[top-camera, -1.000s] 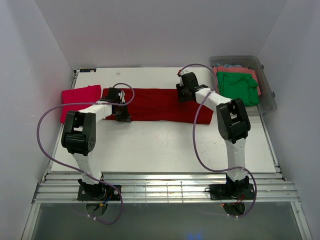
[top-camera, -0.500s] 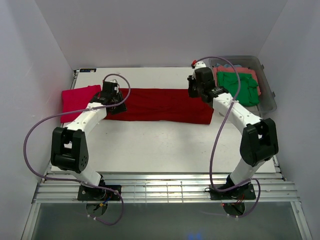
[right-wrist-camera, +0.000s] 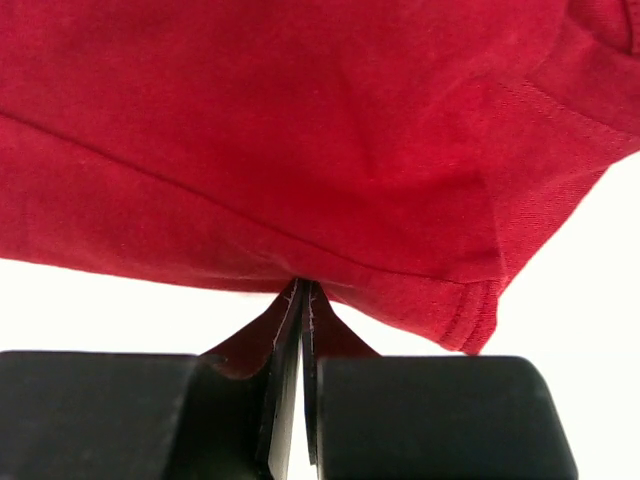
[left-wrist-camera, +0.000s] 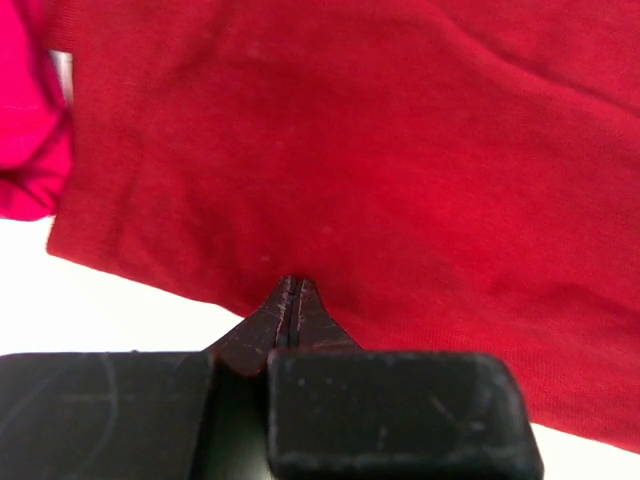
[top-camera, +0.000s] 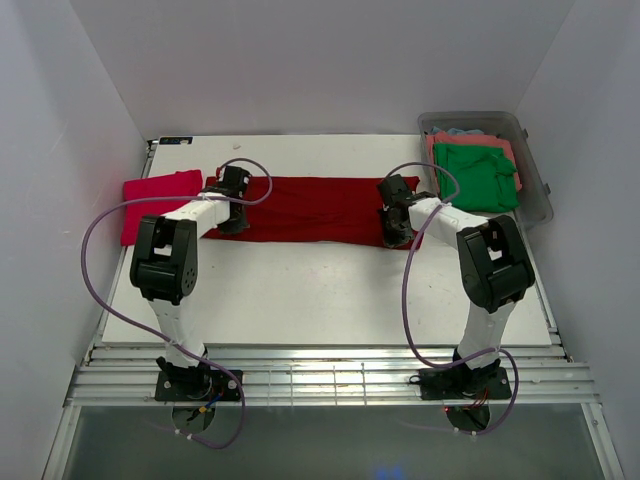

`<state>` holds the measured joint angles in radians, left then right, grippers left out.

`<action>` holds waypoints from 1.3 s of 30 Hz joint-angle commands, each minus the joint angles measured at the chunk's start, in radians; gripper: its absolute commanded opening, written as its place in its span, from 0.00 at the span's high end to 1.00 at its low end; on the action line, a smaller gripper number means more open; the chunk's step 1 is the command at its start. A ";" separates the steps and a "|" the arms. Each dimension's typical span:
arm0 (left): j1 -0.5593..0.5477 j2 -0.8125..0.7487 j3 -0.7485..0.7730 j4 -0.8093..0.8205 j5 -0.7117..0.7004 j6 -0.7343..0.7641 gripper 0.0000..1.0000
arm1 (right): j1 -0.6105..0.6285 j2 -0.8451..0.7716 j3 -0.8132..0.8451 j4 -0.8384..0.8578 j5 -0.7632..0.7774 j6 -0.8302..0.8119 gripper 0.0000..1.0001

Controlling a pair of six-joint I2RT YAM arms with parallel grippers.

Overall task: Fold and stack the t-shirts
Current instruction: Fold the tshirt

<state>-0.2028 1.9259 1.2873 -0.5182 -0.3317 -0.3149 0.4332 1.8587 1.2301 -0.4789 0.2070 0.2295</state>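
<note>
A dark red t-shirt (top-camera: pixel 310 210) lies spread as a long band across the middle of the white table (top-camera: pixel 320 290). My left gripper (top-camera: pixel 231 222) is shut at the shirt's near edge by its left end, its tips (left-wrist-camera: pixel 292 287) pinching the cloth (left-wrist-camera: pixel 380 150). My right gripper (top-camera: pixel 393 236) is shut at the near edge by the right end, its tips (right-wrist-camera: pixel 303 287) pinching the hem (right-wrist-camera: pixel 300 130). A pinkish-red shirt (top-camera: pixel 158 198) lies folded at the left and also shows in the left wrist view (left-wrist-camera: pixel 25 120). A green shirt (top-camera: pixel 478 175) and a coral one (top-camera: pixel 470 141) lie in the tub.
A clear grey plastic tub (top-camera: pixel 538 213) stands at the back right of the table. White walls close in the table on the left, the back and the right. Purple cables loop from both arms over the table.
The right gripper has come from the shirt's far edge to its near edge. The right arm has drawn back from its long reach. The shirt still lies as a band as wide as before.
</note>
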 commanded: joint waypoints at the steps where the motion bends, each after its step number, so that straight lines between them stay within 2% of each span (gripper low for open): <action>1: 0.014 -0.021 0.029 0.006 -0.084 0.031 0.99 | 0.004 -0.029 0.000 -0.007 0.055 0.010 0.92; 9: 0.029 -0.008 -0.011 0.001 -0.078 0.016 1.00 | 0.002 -0.119 -0.046 -0.009 0.029 0.008 0.92; 14: 0.029 -0.007 -0.032 -0.019 -0.055 0.007 1.00 | 0.002 -0.144 -0.034 -0.024 0.101 0.010 0.92; 29: 0.029 -0.022 -0.143 -0.025 -0.030 -0.004 1.00 | -0.036 0.121 0.127 -0.061 0.164 -0.028 0.92; 35: 0.028 -0.036 -0.174 -0.068 -0.015 -0.019 1.00 | -0.060 0.129 0.092 -0.067 0.200 -0.044 0.92; 39: 0.008 -0.036 -0.177 -0.130 0.037 -0.061 1.00 | -0.079 0.177 0.159 -0.079 0.201 -0.045 0.92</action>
<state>-0.1806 1.8675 1.1683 -0.4618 -0.3737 -0.3325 0.3809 1.9675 1.3476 -0.5270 0.3653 0.1986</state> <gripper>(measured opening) 0.043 0.078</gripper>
